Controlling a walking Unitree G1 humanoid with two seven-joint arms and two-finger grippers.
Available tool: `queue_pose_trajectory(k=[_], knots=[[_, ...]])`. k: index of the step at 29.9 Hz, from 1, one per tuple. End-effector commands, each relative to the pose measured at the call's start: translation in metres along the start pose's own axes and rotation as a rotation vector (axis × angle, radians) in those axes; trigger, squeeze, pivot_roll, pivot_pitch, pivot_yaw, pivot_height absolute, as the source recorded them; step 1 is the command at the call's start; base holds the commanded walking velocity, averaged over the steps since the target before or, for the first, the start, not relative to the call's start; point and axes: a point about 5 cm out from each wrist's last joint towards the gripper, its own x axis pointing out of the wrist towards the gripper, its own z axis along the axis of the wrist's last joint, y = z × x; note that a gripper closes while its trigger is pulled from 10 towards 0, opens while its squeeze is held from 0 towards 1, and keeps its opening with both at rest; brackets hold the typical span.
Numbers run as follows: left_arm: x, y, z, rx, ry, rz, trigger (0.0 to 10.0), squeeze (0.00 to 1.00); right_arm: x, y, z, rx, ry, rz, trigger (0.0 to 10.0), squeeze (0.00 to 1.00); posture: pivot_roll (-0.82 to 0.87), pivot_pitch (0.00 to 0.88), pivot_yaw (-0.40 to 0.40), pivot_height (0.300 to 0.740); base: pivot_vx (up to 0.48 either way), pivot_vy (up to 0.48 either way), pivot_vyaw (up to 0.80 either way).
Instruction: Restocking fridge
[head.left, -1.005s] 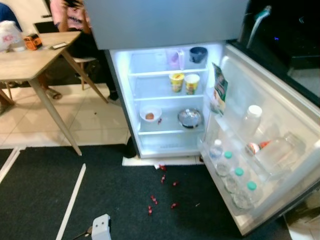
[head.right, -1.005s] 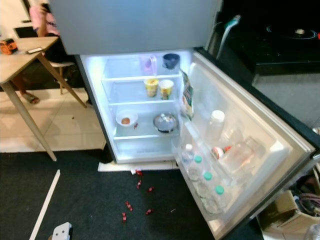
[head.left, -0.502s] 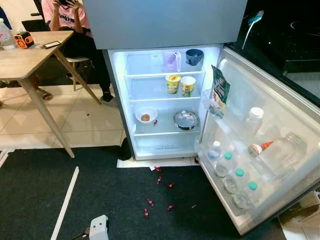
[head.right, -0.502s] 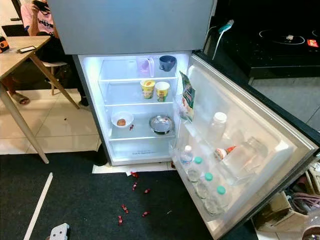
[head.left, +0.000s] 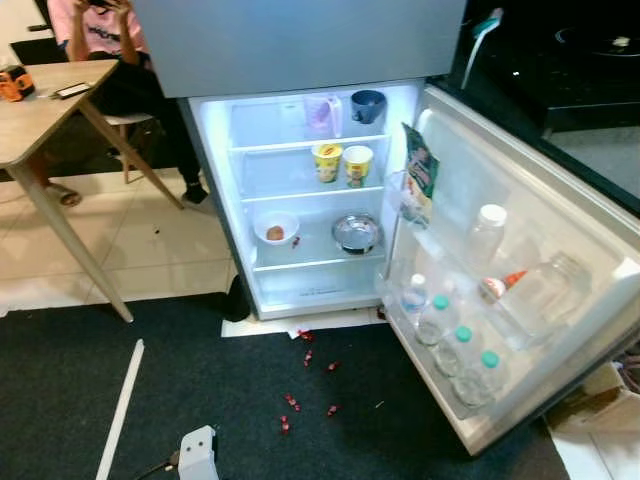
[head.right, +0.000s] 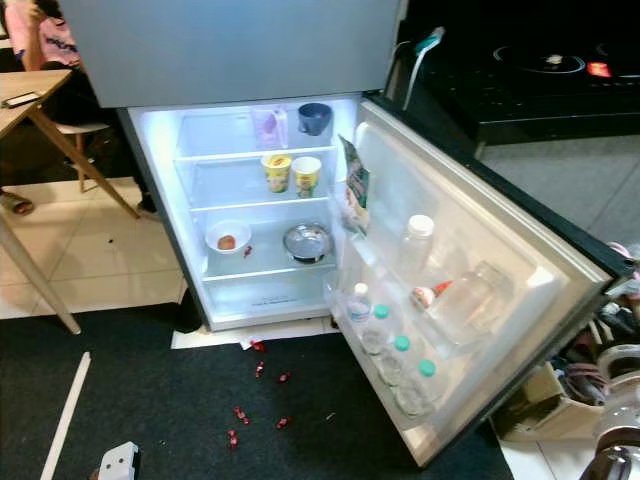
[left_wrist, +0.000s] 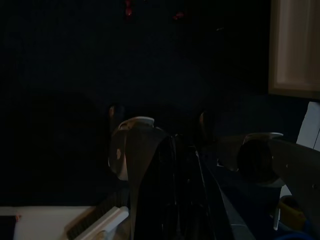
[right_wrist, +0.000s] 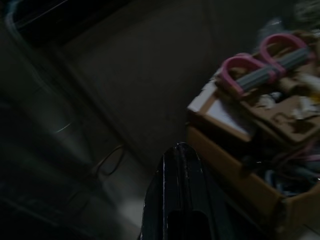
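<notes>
Right now the fridge (head.left: 300, 290) stands with its lower door (head.left: 560, 240) swung wide open to the fridge's right, interior lit. On its top shelf sit a pale pink jug (head.left: 322, 113) and a dark blue cup (head.left: 368, 104) side by side. One shelf down, two yellow noodle cups (head.left: 327, 161) stand next to each other. Below them, a white bowl (head.left: 276, 228) holding something brown sits toward the fridge's left wall, and a steel pot (head.left: 356, 232) with a lid sits toward the door side. The door racks hold a green snack bag (head.left: 419, 176) near the hinge, a white-capped bottle (head.left: 485, 230) and a clear jar (head.left: 535, 292) lying on its side further out, and a row of water bottles (head.left: 461, 356) with green caps in the lowest rack.

Small red bits (head.left: 306, 352) are scattered on the dark carpet (head.left: 60, 400) just before the fridge. A white strip (head.left: 119, 408) lies on the carpet away from the fridge, and a wooden worktop (head.left: 40, 110) stands on the tiles beyond, with a person in pink (head.left: 95, 25) seated behind it. A cardboard box (head.right: 570, 410) of odds and ends sits past the door's outer edge.

The left end effector (left_wrist: 175, 170) hangs low over the carpet, fingers pressed together, in deep shade. The right end effector (right_wrist: 179, 185) hangs beside the cardboard box, fingers together too.
</notes>
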Motion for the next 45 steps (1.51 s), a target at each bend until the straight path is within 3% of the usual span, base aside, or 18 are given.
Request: queue_pose_trajectory(k=[1, 7, 8, 11, 14, 17, 20, 23, 24, 27, 29, 30, 34, 37, 39, 42, 44, 45], knots=[[-0.001, 0.002, -0.005, -0.014, 0.015, 0.006, 10.0, 0.0, 0.006, 0.015, -0.003, -0.01, 0.024, 0.088, 10.0, 0.0, -0.05, 0.0, 0.022, 0.74, 0.0, 0.0, 0.0], [-0.001, 0.001, -0.006, -0.014, 0.019, 0.002, 10.0, 0.0, 0.006, 0.034, -0.011, -0.006, 0.087, 0.31, 10.0, 0.0, -0.05, 0.0, 0.023, 0.74, 0.0, 0.0, 0.0], [-0.001, 0.0, -0.006, -0.016, 0.02, 0.001, 10.0, 0.0, 0.005, 0.045, -0.018, -0.004, 0.134, 0.448, 10.0, 0.0, -0.05, 0.0, 0.021, 0.74, 0.0, 0.0, 0.0], [-0.001, 0.0, -0.007, -0.017, 0.022, -0.001, 10.0, 0.0, 0.002, 0.057, -0.03, -0.009, 0.206, 0.599, 10.0, 0.0, -0.05, 0.0, 0.022, 0.74, 0.0, 0.0, 0.0], [-0.001, 0.0, -0.007, -0.017, 0.022, -0.001, 10.0, 0.0, 0.002, 0.057, -0.03, -0.009, 0.206, 0.599, 10.0, 0.0, -0.05, 0.0, 0.022, 0.74, 0.0, 0.0, 0.0], [-0.001, 0.0, -0.007, -0.018, 0.023, -0.001, 10.0, 0.0, -0.001, 0.068, -0.044, -0.032, 0.278, 0.697, 10.0, 0.0, -0.06, 0.0, 0.023, 0.74, 0.0, 0.0, 0.0], [-0.001, 0.0, -0.008, -0.019, 0.027, 0.0, 10.0, 0.0, -0.011, 0.102, -0.082, -0.075, 0.455, 0.933, 10.0, 0.0, -0.06, 0.0, 0.025, 0.74, 0.0, 0.0, 0.0], [-0.001, 0.0, -0.008, -0.019, 0.028, 0.0, 10.0, 0.0, -0.014, 0.111, -0.091, -0.084, 0.492, 0.99, 10.0, 0.0, -0.06, 0.0, 0.025, 0.74, 0.0, 0.0, 0.0], [-0.001, 0.0, -0.008, -0.018, 0.029, -0.001, 10.0, 0.0, -0.023, 0.138, -0.112, -0.106, 0.564, 1.142, 10.0, 0.0, -0.06, 0.0, 0.026, 0.74, 0.0, 0.0, 0.0], [-0.001, 0.0, -0.008, -0.018, 0.029, -0.001, 10.0, 0.0, -0.027, 0.153, -0.12, -0.115, 0.58, 1.22, 10.0, 0.0, -0.06, 0.0, 0.029, 0.74, 0.0, 0.0, 0.0], [-0.001, 0.0, -0.008, -0.017, 0.031, -0.003, 10.0, 0.0, -0.037, 0.187, -0.132, -0.116, 0.592, 1.379, 10.0, 0.0, -0.06, 0.0, 0.029, 0.74, 0.0, 0.0, 0.0], [-0.001, 0.0, -0.008, -0.017, 0.031, -0.003, 10.0, 0.0, -0.037, 0.187, -0.132, -0.116, 0.592, 1.379, 10.0, 0.0, -0.06, 0.0, 0.029, 0.74, 0.0, 0.0, 0.0], [0.0, -0.001, -0.009, -0.021, 0.032, -0.004, 10.0, 0.0, -0.061, 0.256, -0.141, -0.129, 0.558, 1.65, 10.0, 0.0, -0.05, 0.0, 0.021, 0.74, 0.0, 0.0, 0.0], [0.0, -0.002, -0.01, -0.024, 0.032, -0.004, 10.0, 0.0, -0.066, 0.273, -0.14, -0.119, 0.521, 1.697, 10.0, 0.0, -0.05, 0.0, 0.021, 0.74, 0.0, 0.0, 0.0], [0.0, -0.002, -0.01, -0.027, 0.033, -0.005, 10.0, 0.0, -0.062, 0.285, -0.137, -0.13, 0.446, 1.64, 10.0, 0.0, -0.05, 0.0, 0.02, 0.74, 0.0, 0.0, 0.0], [0.0, -0.003, -0.011, -0.028, 0.034, -0.005, 10.0, 0.0, -0.057, 0.285, -0.136, -0.138, 0.422, 1.587, 10.0, 0.0, -0.05, 0.0, 0.02, 0.74, 0.0, 0.0, 0.0], [0.0, -0.003, -0.012, -0.029, 0.036, -0.004, 10.0, 0.0, -0.042, 0.275, -0.136, -0.192, 0.391, 1.402, 10.0, 0.0, -0.05, 0.0, 0.021, 0.74, 0.0, 0.0, 0.0], [0.0, -0.003, -0.012, -0.029, 0.036, -0.004, 10.0, 0.0, -0.042, 0.275, -0.136, -0.192, 0.391, 1.402, 10.0, 0.0, -0.05, 0.0, 0.021, 0.74, 0.0, 0.0, 0.0]])
